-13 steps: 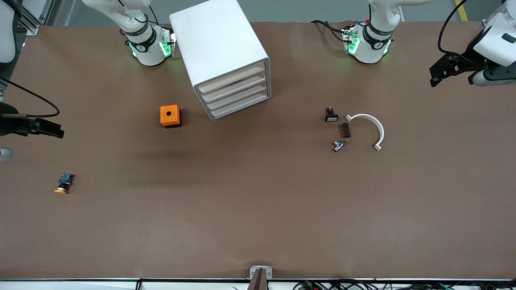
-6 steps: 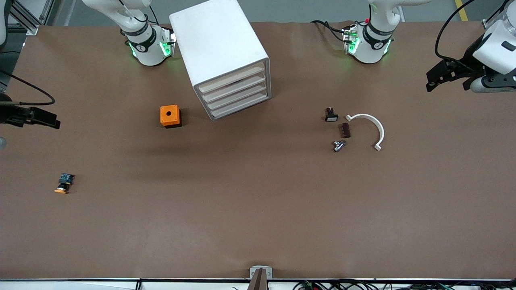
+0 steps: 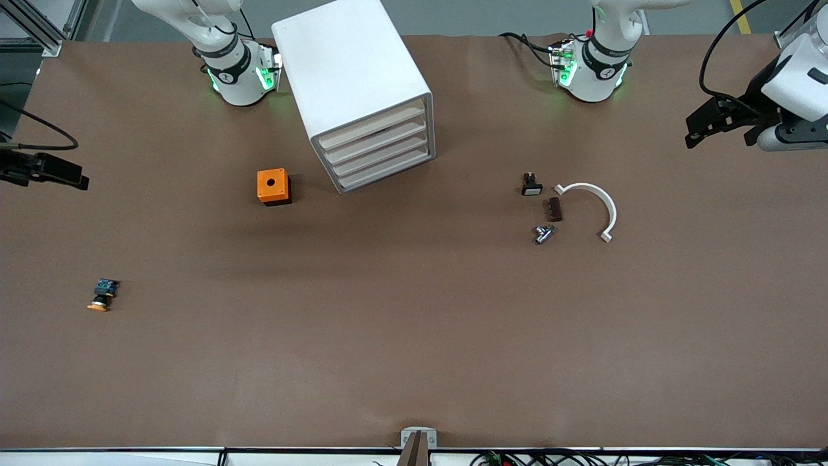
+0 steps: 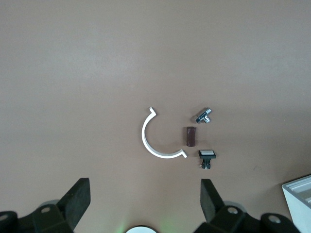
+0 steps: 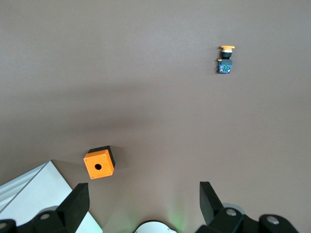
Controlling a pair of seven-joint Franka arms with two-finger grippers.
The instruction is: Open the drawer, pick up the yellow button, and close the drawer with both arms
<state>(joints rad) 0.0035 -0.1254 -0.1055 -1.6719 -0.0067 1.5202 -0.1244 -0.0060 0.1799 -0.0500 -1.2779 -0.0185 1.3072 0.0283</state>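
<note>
While both arms hung high at the two ends of the counter (image 3: 414, 362), nothing on it was being touched. The left claw (image 3: 702, 129) was over the left arm's end, jaws spread wide and empty; the right claw (image 3: 61, 173) was over the right arm's end, equally wide and empty. Over the last second the right claw had drifted up toward the bases' side and the left claw had edged slightly inward, so both seemed to be pulling back, not closing in.

All four trays of the cabinet (image 3: 352, 84) looked pushed in, the drawer (image 3: 375, 129) at the top among them. The button (image 3: 102, 295) lay out on the open counter toward the right arm's end, nearer the front camera than the orange box (image 3: 272, 186), its orange cap turned toward that camera. Toward the left arm's end sat a white curved piece (image 3: 598, 200), a brown block (image 3: 555, 209), a metal fitting (image 3: 543, 233) and a black-and-white part (image 3: 532, 186).

Judging by that, the job looked finished.
</note>
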